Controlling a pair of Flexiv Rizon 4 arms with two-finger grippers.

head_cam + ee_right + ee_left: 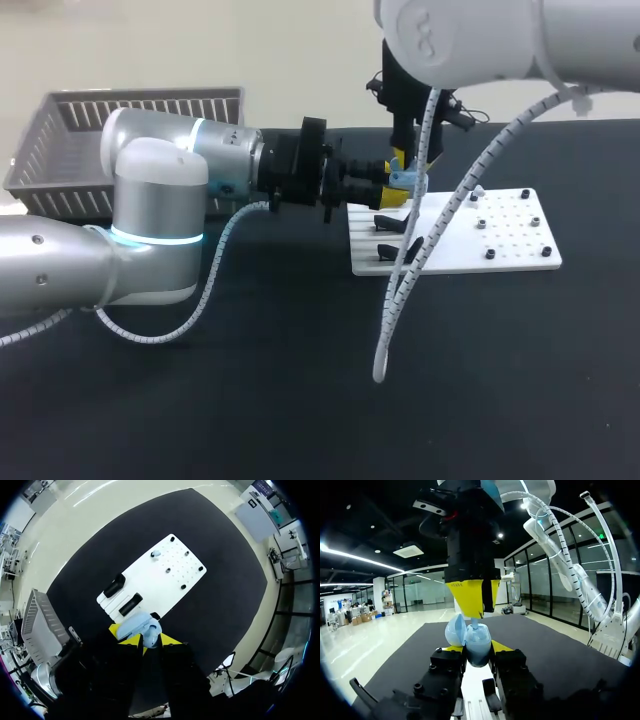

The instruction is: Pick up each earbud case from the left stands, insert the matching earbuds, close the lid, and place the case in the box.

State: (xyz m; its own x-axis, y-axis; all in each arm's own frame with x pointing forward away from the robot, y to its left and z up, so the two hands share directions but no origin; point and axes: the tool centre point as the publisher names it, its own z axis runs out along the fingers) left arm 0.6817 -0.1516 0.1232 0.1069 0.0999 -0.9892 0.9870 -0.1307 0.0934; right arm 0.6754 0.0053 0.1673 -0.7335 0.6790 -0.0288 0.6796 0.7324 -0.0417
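Note:
A light blue earbud case [480, 649] with its lid [454, 631] swung open is held upright, my left gripper [477, 650] shut on its sides. In the head view the case [402, 180] hangs over the back edge of the white board [510, 255]. My right gripper [476, 616] points straight down right above the open case, shut on a small light blue earbud [474, 624] at the case's mouth. From the right wrist view the case [141, 625] lies just under my right gripper [147, 636]. A second light blue earbud [156, 553] sits on the board's pegged half.
Two black stands [390, 222] [385, 250] sit on the board's left part with nothing on them. A grey slatted basket [80, 150] stands at the table's back left. My right arm's white cable [400, 300] hangs in front of the board.

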